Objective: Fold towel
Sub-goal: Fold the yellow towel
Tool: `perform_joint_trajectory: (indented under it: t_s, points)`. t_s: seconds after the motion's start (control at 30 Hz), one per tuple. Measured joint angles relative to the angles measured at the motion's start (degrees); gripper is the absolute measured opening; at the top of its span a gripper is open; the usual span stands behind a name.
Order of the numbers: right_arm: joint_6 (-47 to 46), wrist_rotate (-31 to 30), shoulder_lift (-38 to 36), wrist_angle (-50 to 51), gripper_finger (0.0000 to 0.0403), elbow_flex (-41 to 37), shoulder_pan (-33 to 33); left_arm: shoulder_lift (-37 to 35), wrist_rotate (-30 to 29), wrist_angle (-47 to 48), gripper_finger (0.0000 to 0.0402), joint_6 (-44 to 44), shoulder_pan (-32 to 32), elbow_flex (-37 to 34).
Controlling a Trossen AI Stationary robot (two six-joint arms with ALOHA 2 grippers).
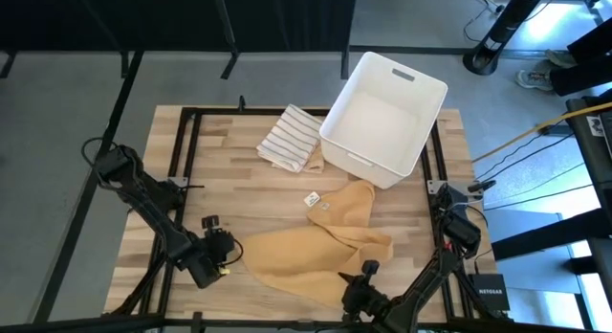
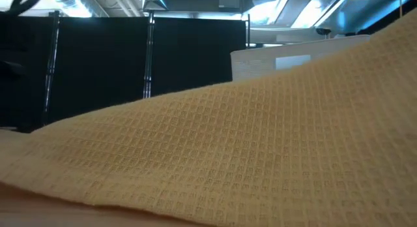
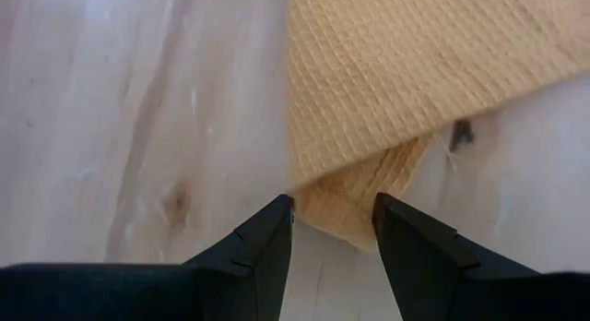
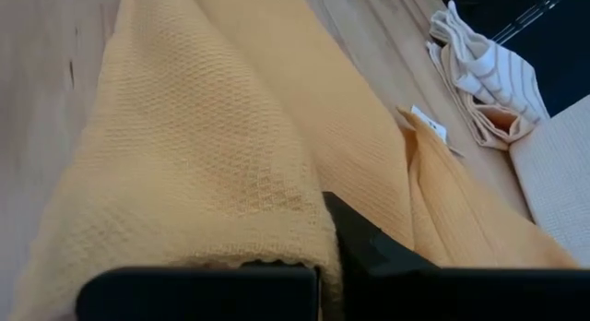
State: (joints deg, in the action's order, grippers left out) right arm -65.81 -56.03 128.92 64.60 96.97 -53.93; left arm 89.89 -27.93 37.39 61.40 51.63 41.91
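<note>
The yellow waffle-weave towel lies crumpled on the wooden table, toward its near edge, and fills the low view. A white label shows at its far corner. My left gripper is low at the towel's left corner. It is open, and its fingers stand on either side of that corner. I cannot tell whether they touch it. My right gripper is at the towel's near edge and is shut on a fold of it. My right gripper holds the towel at its near edge, toward the right. A bunched fold of cloth drapes over one finger and hides it. The other finger shows beside the fold. The rest of the towel lies slack on the table.
A white plastic bin stands at the far right of the table. A folded striped cloth lies just left of it and also shows in the right wrist view. Bare wood lies left of the towel.
</note>
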Motion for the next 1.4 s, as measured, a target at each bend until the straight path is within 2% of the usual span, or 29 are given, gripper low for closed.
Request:
perform_joint_trajectory:
  t_s: [0.13, 0.2, 0.3, 0.4, 0.5, 0.67, 0.9, 1.0, 1.2, 1.4]
  points:
    - [0.10, -0.24, 0.00, -0.02, 0.0010, 0.00, -0.02, -0.09, -0.58, -4.12, 0.0145, -0.17, -1.14, -1.61]
    - [0.12, -0.50, 0.00, -0.02, 0.0010, 0.00, -0.02, -0.13, -0.99, -7.50, 0.0131, -2.15, -1.49, -2.48]
    - [0.14, -1.02, 0.00, -0.01, 0.0010, 0.00, -0.02, -0.11, -0.92, -10.02, 0.0088, -4.88, -1.85, -2.97]
    - [0.18, -2.77, 0.00, 0.02, 0.0010, 0.00, -0.02, -0.05, -0.59, -9.58, 0.0029, -5.54, -1.87, -2.83]
    - [0.16, -5.46, -0.08, 0.18, 0.0009, 0.11, -0.02, -0.38, -0.58, -4.19, 0.0010, -3.54, -1.91, -1.57]
    - [0.17, -9.74, -2.19, 5.89, 0.0004, 4.87, -0.04, -2.51, -4.12, 14.25, 0.0004, 0.07, -1.38, 6.62]
    - [0.38, -15.93, -8.97, 25.07, 0.0003, 17.68, 0.08, -6.12, -19.46, 43.69, 0.0003, 6.36, 1.34, 24.22]
    - [10.76, -17.41, -13.75, 23.79, 0.0004, 21.22, 1.38, -7.25, -25.52, 52.55, 0.0006, 7.44, 1.39, 31.55]
    - [20.55, -23.78, -21.72, 23.10, 0.0004, 29.01, 4.17, -11.61, -36.79, 52.33, 0.0003, -2.33, 0.15, 40.62]
    - [28.68, -23.78, -27.57, 23.05, 0.0004, 34.06, 6.94, -16.24, -45.99, 52.41, 0.0008, -12.04, -0.90, 46.39]
